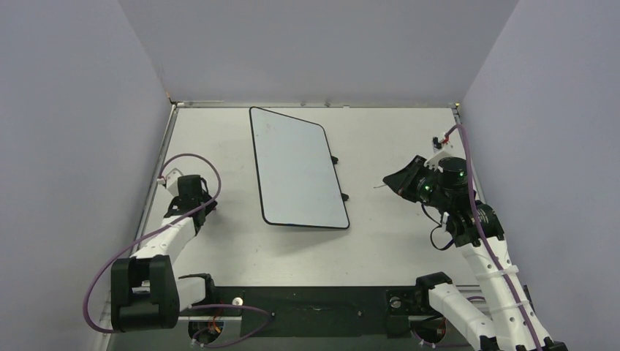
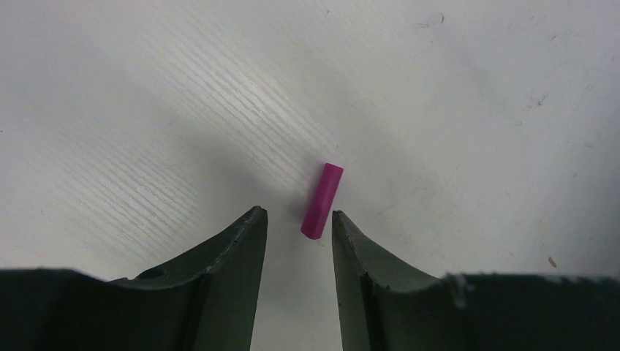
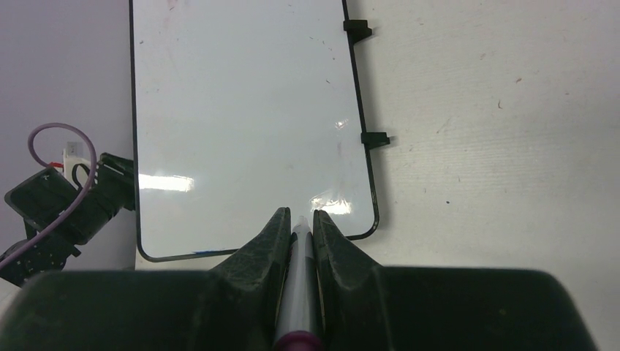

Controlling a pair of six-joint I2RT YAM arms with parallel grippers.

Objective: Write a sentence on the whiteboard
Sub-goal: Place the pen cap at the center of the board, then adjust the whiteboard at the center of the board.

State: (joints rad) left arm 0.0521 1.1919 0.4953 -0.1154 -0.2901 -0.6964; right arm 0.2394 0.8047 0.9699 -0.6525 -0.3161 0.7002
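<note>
Top external, one whiteboard (image 1: 296,167); wrists, one marker (image 3: 297,285), one pink cap (image 2: 322,200).

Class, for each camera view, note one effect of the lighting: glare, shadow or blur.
Right wrist view: bright glare patches on the large glossy white rectangular whiteboard; top view: a soft shadow along its near edge; left wrist view: the small magenta cylindrical cap lies in a broad soft shadow.

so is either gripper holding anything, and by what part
Right gripper pinches the marker by its barrel. Left gripper is open, the pink cap lying loose on the table.
</note>
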